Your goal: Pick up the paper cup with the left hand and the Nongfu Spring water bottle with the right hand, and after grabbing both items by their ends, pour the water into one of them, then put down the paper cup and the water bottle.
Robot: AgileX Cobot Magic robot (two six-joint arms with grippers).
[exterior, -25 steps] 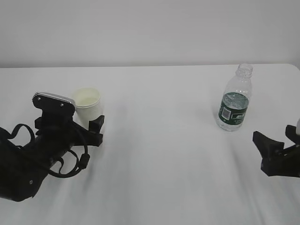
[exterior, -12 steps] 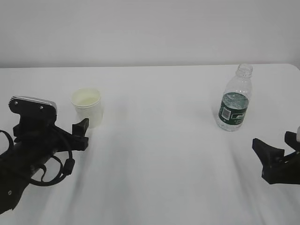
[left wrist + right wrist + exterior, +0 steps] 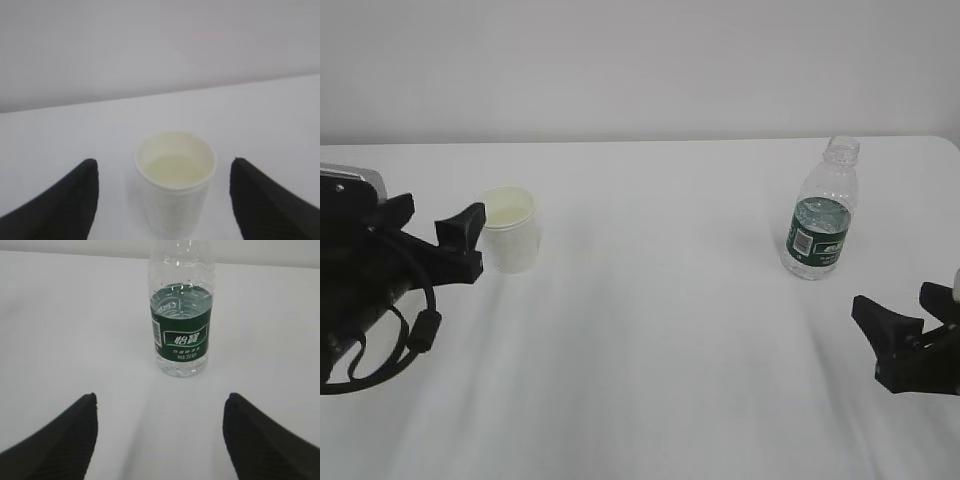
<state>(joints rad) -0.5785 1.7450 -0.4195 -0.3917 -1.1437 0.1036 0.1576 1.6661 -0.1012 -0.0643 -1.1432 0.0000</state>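
My left hand [image 3: 460,240] has backed off toward the left edge of the exterior frame; a second ago it sat around the cup [image 3: 508,229], and now its jaws stand open just short of it, nothing between them. The cup stands upright at centre-left, with some pale liquid inside (hard to tell how much). My right hand [image 3: 905,335] waits at lower right, spread and empty, the bottle [image 3: 821,210] upright above it. I read this as both items still to be picked up, task not finished.
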